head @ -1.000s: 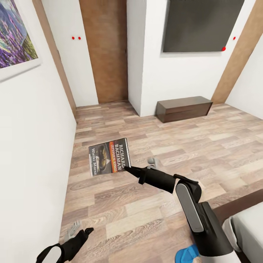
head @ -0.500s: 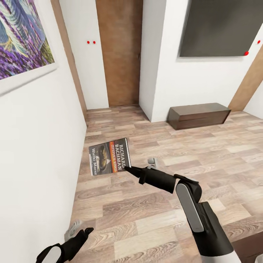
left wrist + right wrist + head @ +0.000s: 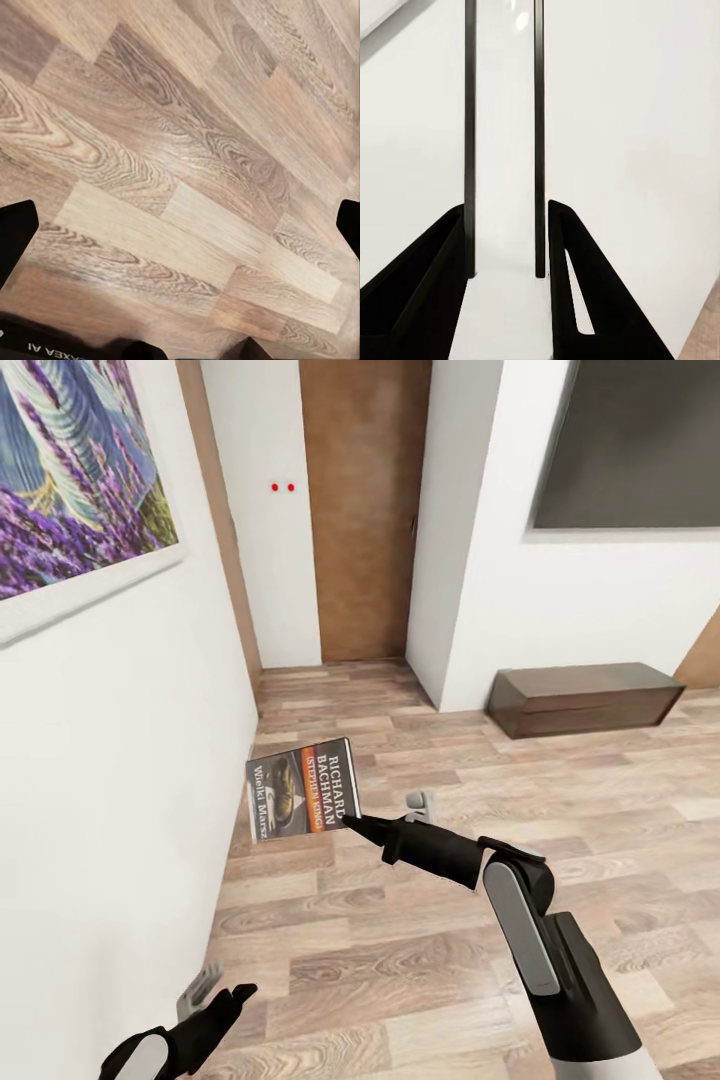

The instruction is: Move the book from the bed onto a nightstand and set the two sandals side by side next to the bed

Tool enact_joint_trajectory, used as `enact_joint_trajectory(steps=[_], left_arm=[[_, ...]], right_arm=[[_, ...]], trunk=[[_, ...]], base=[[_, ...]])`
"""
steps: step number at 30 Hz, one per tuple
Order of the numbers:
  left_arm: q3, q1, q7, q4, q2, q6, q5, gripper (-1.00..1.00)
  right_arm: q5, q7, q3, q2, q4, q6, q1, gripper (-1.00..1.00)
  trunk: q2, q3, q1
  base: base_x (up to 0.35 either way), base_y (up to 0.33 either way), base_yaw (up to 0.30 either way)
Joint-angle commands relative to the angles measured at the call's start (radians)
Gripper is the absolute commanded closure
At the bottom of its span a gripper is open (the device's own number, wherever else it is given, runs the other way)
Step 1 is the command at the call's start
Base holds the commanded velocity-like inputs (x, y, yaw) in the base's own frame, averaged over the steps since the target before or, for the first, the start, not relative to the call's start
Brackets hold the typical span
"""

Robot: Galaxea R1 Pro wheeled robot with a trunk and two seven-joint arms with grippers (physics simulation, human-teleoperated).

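The book (image 3: 300,788), a thick hardcover with a dark cover, an orange band and white lettering, hangs in the air over the wood floor. My right gripper (image 3: 350,822) is shut on its lower right corner. In the right wrist view the book (image 3: 502,150) stands edge-on between the two black fingers (image 3: 435,277), with a white wall behind it. My left gripper (image 3: 215,995) is low beside the left wall. In the left wrist view the left gripper (image 3: 180,225) is open over bare floor planks. The bed, the nightstands and the sandals are out of view.
A white wall with a purple flower picture (image 3: 70,480) runs close along my left side. A brown door (image 3: 360,510) stands at the end of a short passage ahead. A low dark brown cabinet (image 3: 585,698) sits against the right wall under a dark panel (image 3: 640,440).
The camera has turned left, so the door and cabinet have slid to the right. The bed corner and a blue sandal at the lower right have left the picture. Both arms keep their pose.
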Motion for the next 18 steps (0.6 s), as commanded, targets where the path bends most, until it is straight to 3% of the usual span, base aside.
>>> enact_joint_trajectory(steps=[1, 18], left_arm=[[-0.003, 0.000, 0.010, -0.002, 0.001, 0.001, 0.010, -1.00], [-0.003, 0.000, 0.008, -0.002, 0.001, -0.001, 0.010, -1.00]], right_arm=[[-0.009, 0.002, -0.001, 0.000, -0.001, 0.007, -0.001, 1.00], [-0.009, 0.002, -0.002, -0.001, -0.001, 0.007, -0.001, 1.00]], trunk=[[0.000, 0.001, 0.001], [0.000, 0.025, 0.001]], base=[[0.328, -0.118, 0.157], [0.328, -0.077, 0.157]])
